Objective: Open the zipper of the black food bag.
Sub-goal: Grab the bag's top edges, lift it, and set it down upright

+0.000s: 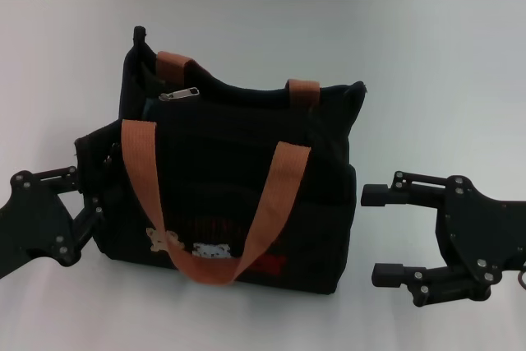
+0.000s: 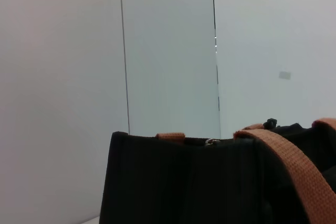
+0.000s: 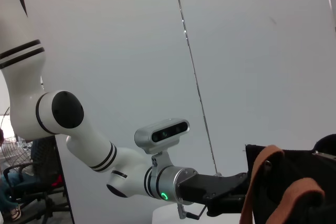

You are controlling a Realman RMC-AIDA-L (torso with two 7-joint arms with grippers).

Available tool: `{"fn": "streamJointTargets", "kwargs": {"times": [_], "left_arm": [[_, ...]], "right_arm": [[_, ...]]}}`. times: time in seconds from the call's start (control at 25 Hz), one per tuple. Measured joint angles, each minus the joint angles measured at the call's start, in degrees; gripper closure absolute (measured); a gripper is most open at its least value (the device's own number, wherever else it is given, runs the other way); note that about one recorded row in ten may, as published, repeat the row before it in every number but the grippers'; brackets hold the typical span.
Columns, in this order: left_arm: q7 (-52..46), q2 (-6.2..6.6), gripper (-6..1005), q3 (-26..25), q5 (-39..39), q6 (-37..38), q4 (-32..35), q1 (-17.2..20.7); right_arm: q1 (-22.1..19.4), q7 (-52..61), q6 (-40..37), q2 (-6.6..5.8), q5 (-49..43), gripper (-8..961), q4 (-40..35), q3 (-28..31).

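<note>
The black food bag (image 1: 230, 178) stands upright mid-table, with bear and red prints low on its front. Its front orange handle (image 1: 140, 178) droops over the front and the rear one (image 1: 174, 61) hangs down behind. The zipper (image 1: 246, 88) runs along the top edge, and its silver pull tab (image 1: 179, 94) lies near the bag's left end, where the top gapes slightly. My left gripper (image 1: 92, 203) rests against the bag's left end, fingers nearly closed. My right gripper (image 1: 380, 234) hovers open just right of the bag, not touching it. The left wrist view shows the bag's top edge (image 2: 184, 145) and the pull tab (image 2: 212, 141).
The bag sits on a white table (image 1: 427, 63) with a pale wall behind it. In the right wrist view my white left arm and its wrist camera (image 3: 163, 132) reach toward the bag (image 3: 299, 182).
</note>
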Motion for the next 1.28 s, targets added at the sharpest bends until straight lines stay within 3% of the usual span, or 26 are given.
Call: {"fn": "streamJointTargets", "kwargs": {"times": [0.76, 0.88, 1.0, 1.04, 1.16, 1.28], "left_arm": [[6.2, -0.4, 898, -0.7, -5.1, 1.8, -1.9, -0.8], [14.4, -0.38, 898, -0.6, -11.6, 7.9, 1.4, -4.7], [17.3, -0.41, 898, -0.2, -13.0, 9.6, 2.5, -5.6], [25.1, -0.44, 897, 4.1, -14.9, 11.8, 4.7, -7.3], [31.8, -0.44, 897, 12.5, -16.1, 11.7, 7.2, -8.8], [33.4, -0.44, 897, 15.7, -16.1, 11.4, 7.5, -9.7]], "right_arm": [[0.1, 0.3, -0.2, 0.0, 0.1, 129, 0.0, 0.0], [0.1, 0.3, -0.2, 0.0, 0.1, 129, -0.1, 0.0], [0.1, 0.4, -0.1, 0.0, 0.0, 129, 0.0, 0.2], [0.1, 0.5, 0.3, -0.01, -0.1, 129, 0.3, 0.2], [0.2, 1.1, 1.1, -0.06, -0.2, 130, 0.6, 0.0], [0.3, 2.3, 2.4, -0.08, -0.4, 130, 0.7, -0.1]]}}
